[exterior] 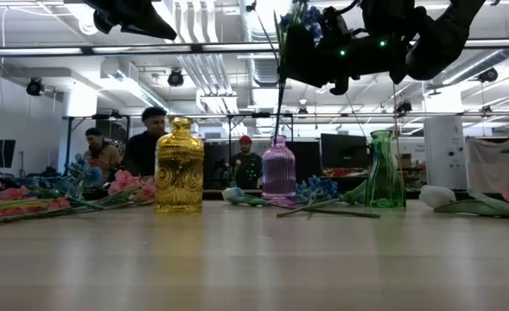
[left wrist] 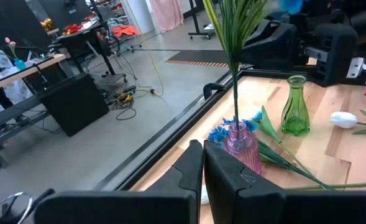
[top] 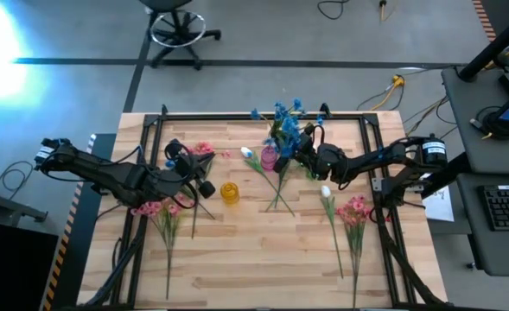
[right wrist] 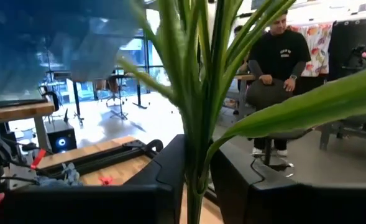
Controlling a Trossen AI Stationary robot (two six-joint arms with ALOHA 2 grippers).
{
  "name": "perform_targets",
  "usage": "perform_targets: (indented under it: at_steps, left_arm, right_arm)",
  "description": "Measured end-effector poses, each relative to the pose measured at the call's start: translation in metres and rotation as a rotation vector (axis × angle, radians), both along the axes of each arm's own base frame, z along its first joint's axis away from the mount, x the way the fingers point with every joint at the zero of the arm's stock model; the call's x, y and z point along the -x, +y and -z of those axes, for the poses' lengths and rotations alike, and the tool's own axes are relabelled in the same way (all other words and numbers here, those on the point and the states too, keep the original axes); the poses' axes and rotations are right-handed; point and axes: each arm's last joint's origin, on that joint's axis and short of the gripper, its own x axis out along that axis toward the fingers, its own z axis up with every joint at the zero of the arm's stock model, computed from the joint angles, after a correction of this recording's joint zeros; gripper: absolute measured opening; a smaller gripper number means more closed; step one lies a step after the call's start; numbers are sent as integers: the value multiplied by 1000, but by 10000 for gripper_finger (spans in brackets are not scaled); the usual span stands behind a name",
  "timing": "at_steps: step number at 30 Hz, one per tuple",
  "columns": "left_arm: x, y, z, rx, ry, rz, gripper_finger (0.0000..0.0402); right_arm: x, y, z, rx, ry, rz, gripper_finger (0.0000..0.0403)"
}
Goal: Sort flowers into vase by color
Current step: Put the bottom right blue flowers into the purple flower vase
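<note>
Nearest in the low view, bare wooden tabletop (exterior: 254, 259). Farther in, a gold vase (exterior: 179, 167) left of centre, a purple vase (exterior: 279, 170) in the middle, a green vase (exterior: 384, 170) to its right. Lying flat around them: pink flowers (top: 155, 210) by the left arm, more pink flowers (top: 354, 212) with a white bud (top: 326, 192) toward the right side, blue blossoms (exterior: 316, 187) between the purple and green vases. Standing in the purple vase, one blue flower spray (top: 285, 121), green stem (exterior: 279, 104) running straight up from the vase mouth into the right claw (top: 305, 154). Right claw above that vase, fingers (right wrist: 164, 171) set close on either side of the stem, barely parted; whether still pinching it, cannot tell. Left claw (top: 201, 184) over the tabletop's left part near the gold vase, fingers (left wrist: 189, 171) pressed together, nothing between them. Beyond the tabletop, people standing among desks with monitors in the room behind.
</note>
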Motion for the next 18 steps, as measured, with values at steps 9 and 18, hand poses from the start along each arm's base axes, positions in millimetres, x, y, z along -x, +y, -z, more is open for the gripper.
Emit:
perform_targets:
  at_steps: [9,18]
  left_arm:
    - [0,0,0,17,-16,-5,0]
    - [0,0,0,29,-28,-8,0]
  right_arm:
    - [-1,-1,5,-42,24,-3,138]
    - [0,0,11,-130,107,-7,213]
